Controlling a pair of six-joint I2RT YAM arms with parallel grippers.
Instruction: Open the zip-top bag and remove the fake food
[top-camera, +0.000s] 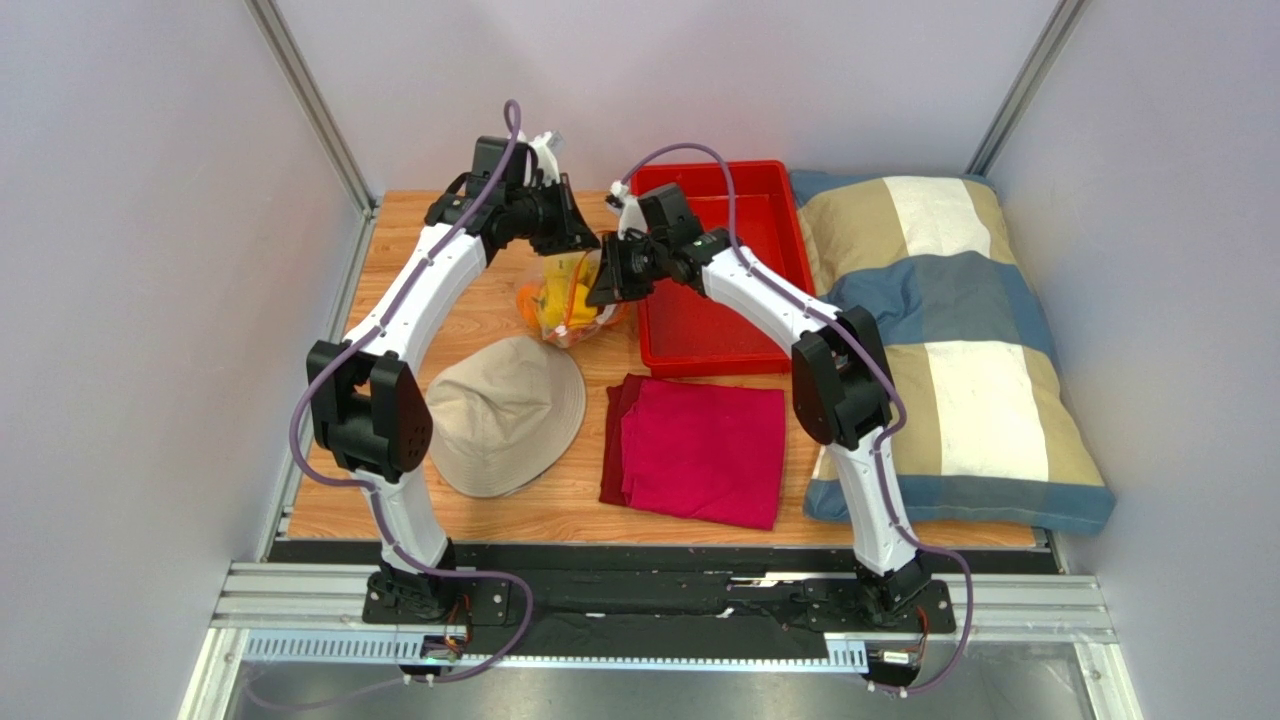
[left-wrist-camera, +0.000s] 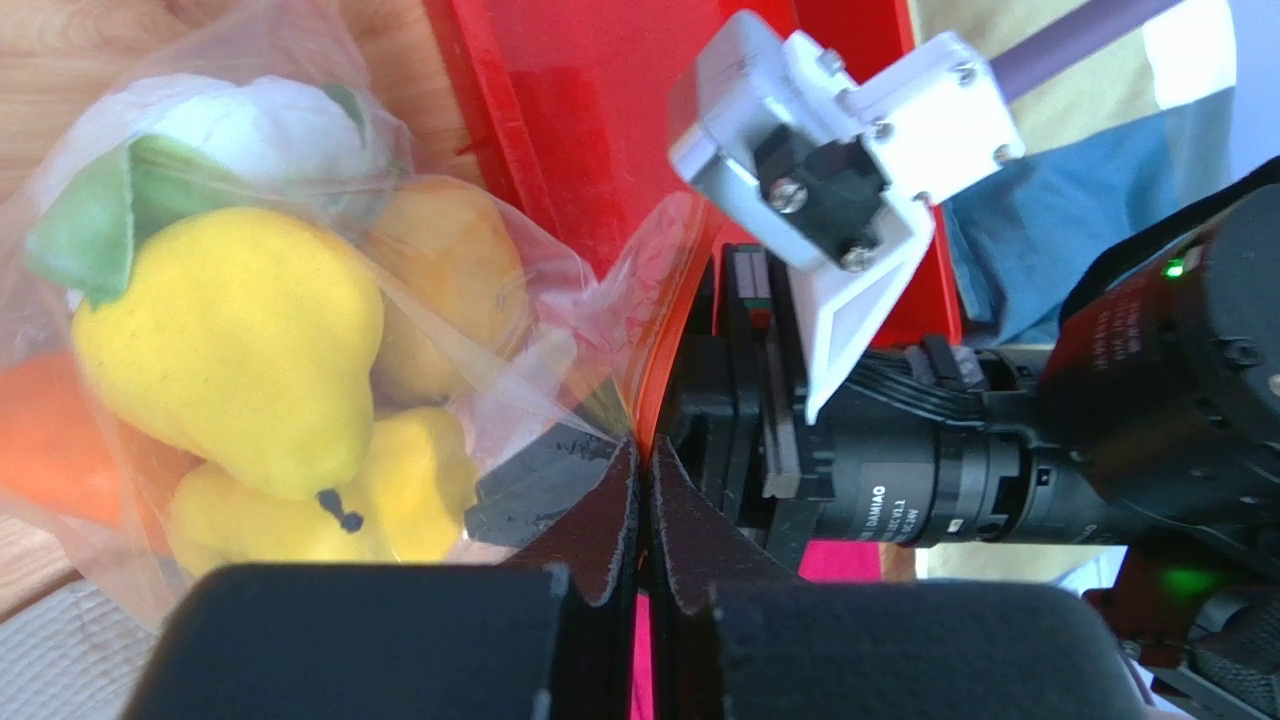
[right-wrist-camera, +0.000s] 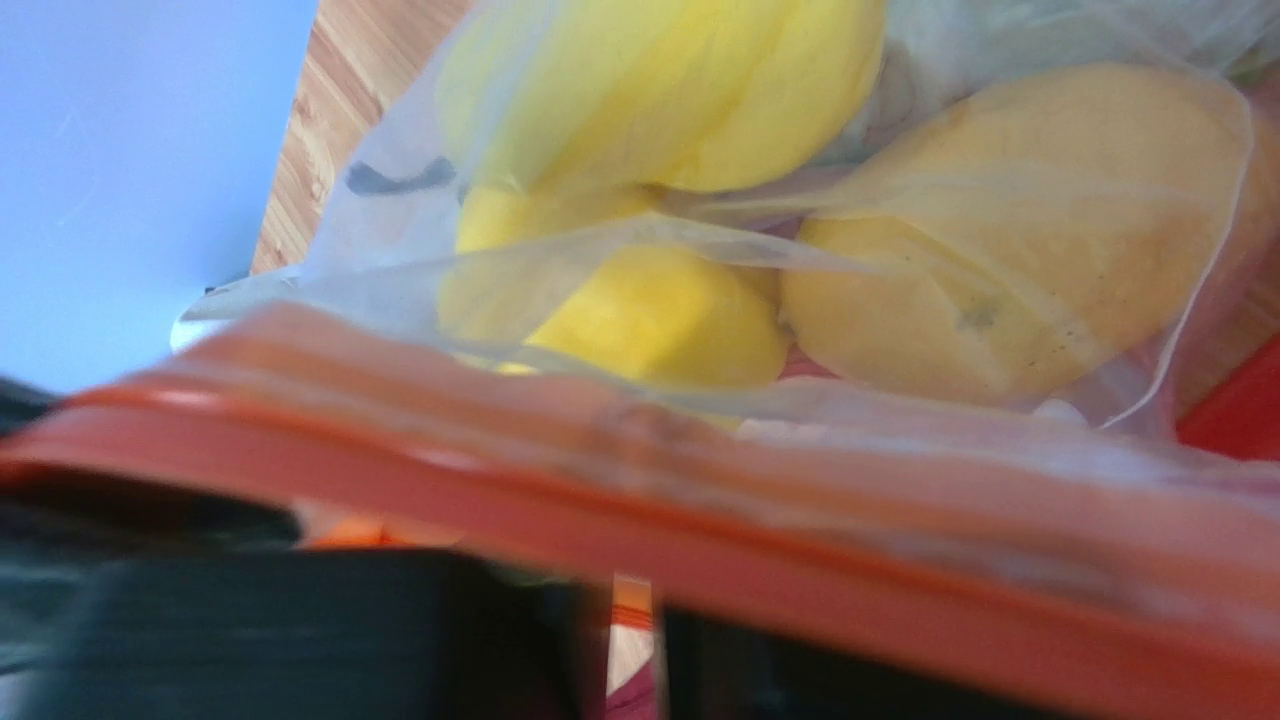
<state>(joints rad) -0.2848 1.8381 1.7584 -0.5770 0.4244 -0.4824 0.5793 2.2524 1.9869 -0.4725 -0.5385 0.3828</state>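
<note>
The zip-top bag (top-camera: 556, 312) hangs between my two grippers above the table, left of the red tray. Through its clear plastic in the left wrist view (left-wrist-camera: 496, 285) I see a yellow pear (left-wrist-camera: 226, 360), white cauliflower with green leaves (left-wrist-camera: 256, 128) and an orange piece (left-wrist-camera: 45, 435). My left gripper (top-camera: 571, 225) (left-wrist-camera: 643, 465) is shut on the orange-red zip strip (left-wrist-camera: 672, 338). My right gripper (top-camera: 609, 282) (right-wrist-camera: 631, 638) pinches the same strip (right-wrist-camera: 751, 503) from the other side, with yellow fruits (right-wrist-camera: 1022, 255) just beyond it.
The red tray (top-camera: 736, 195) lies right of the bag under the right arm. A beige hat (top-camera: 504, 413) and a folded magenta cloth (top-camera: 699, 450) lie on the near table. A plaid pillow (top-camera: 947, 330) fills the right side. Walls close in left and back.
</note>
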